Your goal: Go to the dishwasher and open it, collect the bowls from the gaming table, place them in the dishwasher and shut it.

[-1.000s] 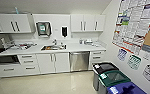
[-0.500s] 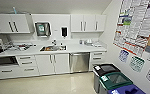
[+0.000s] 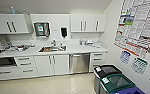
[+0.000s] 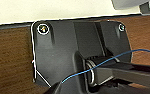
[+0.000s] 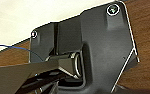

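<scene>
Dishwasher [image 3: 79, 63] shut, bins [image 3: 111, 80] nearby.

Office kitchenette (sink [image 3: 52, 48], cabinets [image 3: 88, 22], dishwasher [image 3: 79, 63])

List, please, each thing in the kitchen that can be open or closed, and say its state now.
dishwasher: door shut, upright under the counter.
upper cabinets: doors shut.
cabinet under the sink: both doors shut.
drawers: pushed in, right of the dishwasher.
black bin: lid down.
green bin: lid on, beside the black bin.
</scene>
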Tool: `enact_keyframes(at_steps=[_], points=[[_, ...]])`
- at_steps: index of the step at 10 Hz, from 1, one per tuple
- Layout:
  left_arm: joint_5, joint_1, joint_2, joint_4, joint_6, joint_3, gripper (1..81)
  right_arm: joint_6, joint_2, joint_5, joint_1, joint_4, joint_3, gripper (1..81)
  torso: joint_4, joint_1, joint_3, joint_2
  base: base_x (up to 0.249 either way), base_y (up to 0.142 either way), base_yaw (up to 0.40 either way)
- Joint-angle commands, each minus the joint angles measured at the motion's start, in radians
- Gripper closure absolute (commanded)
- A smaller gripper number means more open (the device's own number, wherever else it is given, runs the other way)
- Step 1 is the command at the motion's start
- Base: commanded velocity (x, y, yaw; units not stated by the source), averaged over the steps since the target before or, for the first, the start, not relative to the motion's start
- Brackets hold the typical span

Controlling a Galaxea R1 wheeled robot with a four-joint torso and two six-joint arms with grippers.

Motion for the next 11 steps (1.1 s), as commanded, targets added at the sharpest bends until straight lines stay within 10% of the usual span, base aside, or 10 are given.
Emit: enact_keyframes(at_steps=[1, 11], points=[[0.060, -0.049, -0.021, 0.004, 0.008, 0.008, 1.0, -0.006, -0.019, -0.056, 0.037, -0.018, 0.011, 1.0, 0.000, 0.000, 0.000, 0.000, 0.093, 0.000, 0.000], [0.060, -0.049, -0.021, 0.004, 0.006, 0.008, 1.0, -0.004, -0.017, -0.056, 0.039, -0.022, 0.007, 1.0, 0.000, -0.001, 0.000, 0.000, 0.092, 0.000, 0.000]])
